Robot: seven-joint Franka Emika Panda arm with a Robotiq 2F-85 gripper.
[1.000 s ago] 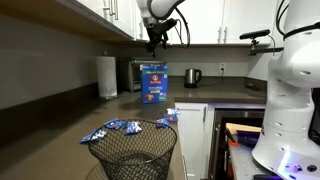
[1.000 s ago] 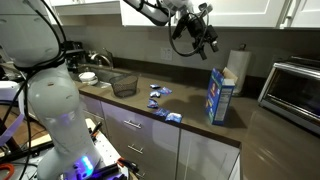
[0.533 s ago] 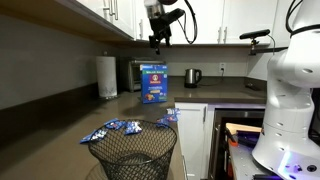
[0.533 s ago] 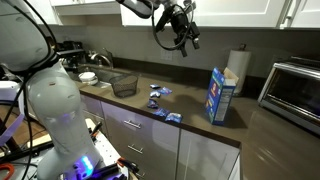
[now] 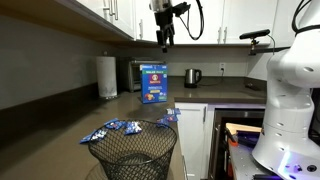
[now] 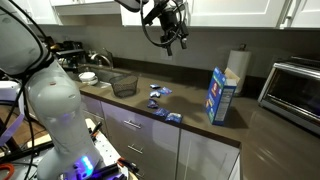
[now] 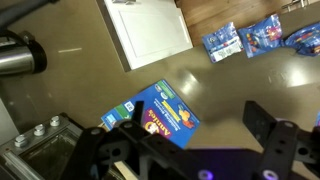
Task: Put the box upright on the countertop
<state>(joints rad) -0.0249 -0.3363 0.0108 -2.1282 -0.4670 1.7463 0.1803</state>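
The blue box (image 5: 153,84) stands upright on the dark countertop (image 5: 120,110), in front of the toaster oven; it also shows in the other exterior view (image 6: 219,95) and from above in the wrist view (image 7: 153,116). My gripper (image 5: 164,40) hangs high above the counter, well clear of the box, near the upper cabinets (image 6: 171,42). In the wrist view its two fingers (image 7: 190,140) are spread apart with nothing between them.
A silver toaster oven (image 5: 139,73), paper towel roll (image 5: 107,76) and kettle (image 5: 193,76) stand at the back. Several blue snack packets (image 5: 112,129) lie near the counter edge. A black wire basket (image 5: 133,152) is in the foreground. White cabinets hang overhead.
My gripper has drifted away from the box, staying open. The box has not moved.
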